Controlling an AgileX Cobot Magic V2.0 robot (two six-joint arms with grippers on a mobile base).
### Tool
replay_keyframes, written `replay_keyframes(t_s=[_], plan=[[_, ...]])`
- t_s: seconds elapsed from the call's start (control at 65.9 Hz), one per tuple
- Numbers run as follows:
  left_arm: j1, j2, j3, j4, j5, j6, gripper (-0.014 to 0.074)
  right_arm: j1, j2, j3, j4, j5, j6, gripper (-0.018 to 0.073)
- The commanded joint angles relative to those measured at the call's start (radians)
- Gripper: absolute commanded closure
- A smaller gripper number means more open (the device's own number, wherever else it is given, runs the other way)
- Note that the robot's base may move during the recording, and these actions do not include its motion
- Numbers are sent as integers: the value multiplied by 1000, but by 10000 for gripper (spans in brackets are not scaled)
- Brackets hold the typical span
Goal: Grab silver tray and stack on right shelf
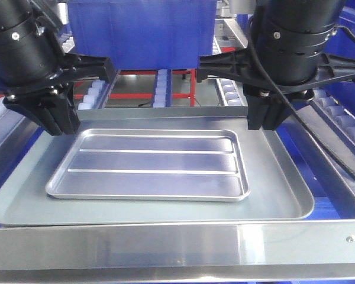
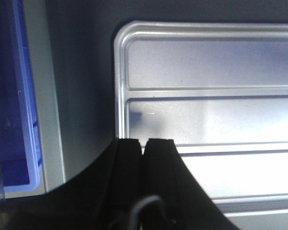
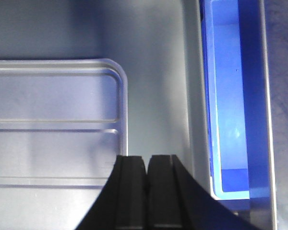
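Front bar [image 1: 165,244] of the right shelf [image 1: 343,127] runs across the nearest edge, flat stainless, one small screw head at its right end. No print or label on it.

Behind it: large dull grey tray [image 1: 284,195], smooth bottom. The silver tray [image 1: 151,165] lies flat inside it, nested, its two long ridges running left to right. Judgement: the nesting leaves the silver tray room to slide, but the low rim stands proud enough for a hand to pinch from either short side.

Left hand [image 1: 44,115] hangs over the silver tray's left rim; the left wrist view shows its fingers [image 2: 127,158] pressed together with only a hairline seam, tips right at the rim edge, nothing between them. Right hand [image 1: 266,115] hangs past the tray's right end; the right wrist view shows it likewise closed and empty, over the grey tray's floor just beside the silver rim. Judgement: symmetric placement suits a two-sided lift, but both must spread first.

Far side: white rollers [image 1: 231,92] in tracks, blue bin [image 1: 142,32] behind, red frame members below.

Writing: none legible in any view.
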Motion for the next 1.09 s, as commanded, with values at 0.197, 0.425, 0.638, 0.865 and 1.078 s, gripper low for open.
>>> replay_keyframes(t_s=[0.197,0.425,0.638,0.865,1.078], plan=[[2,-133,-8,-25,-90,-4,687,3,-136,-50,-36,-66,-66,507],[2,-388,179,-49,-258,-4,687,26,-319,52,-41,-259,-241,507],[0,-701,418,-46,-401,-3,687,106,-570,258,-43,-409,-398,507],[0,-1051,578,-34,-397,61,687,164,-896,488,-129,-417,-401,507],[0,-1309,655,-34,-294,63,687,164,-1200,647,-188,-415,-401,507]])
